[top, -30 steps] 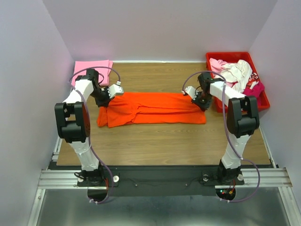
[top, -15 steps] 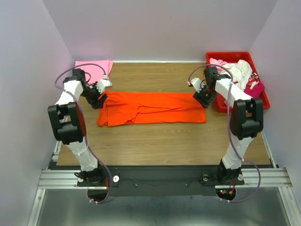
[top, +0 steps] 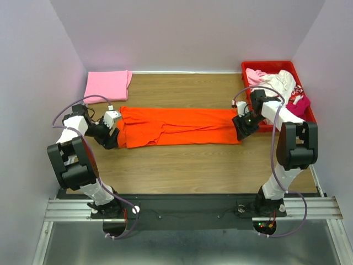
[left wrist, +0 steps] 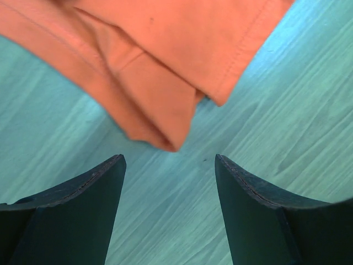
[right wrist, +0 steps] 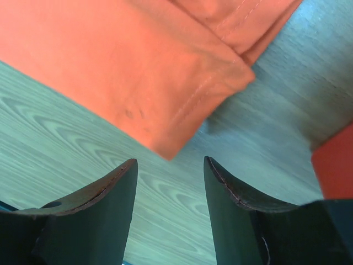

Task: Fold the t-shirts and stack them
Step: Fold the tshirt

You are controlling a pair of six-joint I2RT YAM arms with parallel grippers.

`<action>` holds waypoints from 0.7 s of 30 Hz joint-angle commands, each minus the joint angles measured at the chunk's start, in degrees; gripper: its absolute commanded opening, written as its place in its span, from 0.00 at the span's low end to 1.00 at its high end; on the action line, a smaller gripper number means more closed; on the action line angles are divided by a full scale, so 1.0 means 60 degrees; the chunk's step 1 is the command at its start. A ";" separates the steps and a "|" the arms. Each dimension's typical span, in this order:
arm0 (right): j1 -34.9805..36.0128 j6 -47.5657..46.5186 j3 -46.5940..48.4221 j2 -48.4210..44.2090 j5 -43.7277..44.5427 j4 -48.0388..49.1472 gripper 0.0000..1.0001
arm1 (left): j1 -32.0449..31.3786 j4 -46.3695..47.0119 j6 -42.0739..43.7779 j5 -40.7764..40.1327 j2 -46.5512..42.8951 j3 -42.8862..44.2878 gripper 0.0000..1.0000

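An orange t-shirt (top: 179, 126) lies folded into a long strip across the middle of the table. My left gripper (top: 114, 137) is open just off its left end; the left wrist view shows a cloth corner (left wrist: 165, 118) ahead of the empty jaws (left wrist: 170, 160). My right gripper (top: 241, 128) is open at the strip's right end, with the orange corner (right wrist: 165, 105) just beyond its empty jaws (right wrist: 170, 161). A folded pink t-shirt (top: 107, 85) lies at the back left. White, pink and magenta t-shirts (top: 278, 85) fill the red crate.
The red plastic crate (top: 307, 119) stands at the back right, close beside my right gripper; its corner (right wrist: 336, 165) shows in the right wrist view. Purple walls close in the wooden table (top: 187, 165) on three sides.
Both grippers have opened and let go of the orange shirt. They swung from its far edge round to its two ends, nearer the front. The strip lies much as before.
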 commanded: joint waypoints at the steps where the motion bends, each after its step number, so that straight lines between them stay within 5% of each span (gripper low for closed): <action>1: -0.0096 0.0733 0.0117 0.0230 -0.0599 0.0516 0.57 | 0.0041 0.0598 -0.0166 0.0545 -0.0072 -0.0240 0.77; 8: -0.0096 0.1144 0.0337 0.0934 -0.0834 0.0912 0.50 | 0.0041 0.0834 -0.0196 0.0676 0.0704 -0.0314 0.65; 10: -0.0096 0.1144 0.0439 0.1051 -0.0703 0.0986 0.40 | 0.0027 0.0922 -0.0211 0.0618 0.0807 -0.0358 0.61; 14: -0.0096 0.1158 0.0557 0.1285 -0.0585 0.0986 0.17 | 0.0026 0.0865 -0.0255 0.0530 0.1202 -0.0256 0.35; 19: -0.0096 0.0983 0.0411 0.1037 -0.0161 0.0927 0.05 | 0.0056 0.0571 -0.0152 0.0238 0.1072 -0.0445 0.02; 21: -0.0096 0.0721 0.0338 0.0949 0.0073 0.0767 0.03 | 0.0070 0.0455 -0.0182 -0.0055 0.0853 -0.0548 0.00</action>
